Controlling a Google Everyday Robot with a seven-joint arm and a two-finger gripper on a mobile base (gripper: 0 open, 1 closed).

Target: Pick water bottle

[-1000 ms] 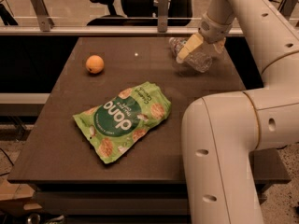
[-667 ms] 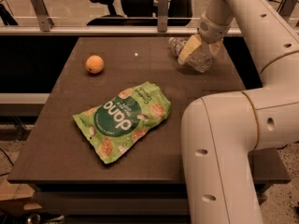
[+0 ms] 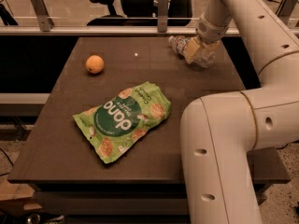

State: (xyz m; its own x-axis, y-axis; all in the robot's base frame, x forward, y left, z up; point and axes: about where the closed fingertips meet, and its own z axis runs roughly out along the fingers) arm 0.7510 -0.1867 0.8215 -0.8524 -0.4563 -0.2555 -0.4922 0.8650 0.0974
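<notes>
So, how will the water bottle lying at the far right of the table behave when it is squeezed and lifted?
The water bottle looks thin and crinkly, so it will probably dent under pressure. It lies on its side, so it may roll if nudged. It is small and clear, so it is likely light. The gripper is at its middle, near the table's far right edge.

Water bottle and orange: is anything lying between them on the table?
Only bare table and one tiny pale speck, as the camera view shows. The gripper is at the water bottle; the orange sits apart.
</notes>
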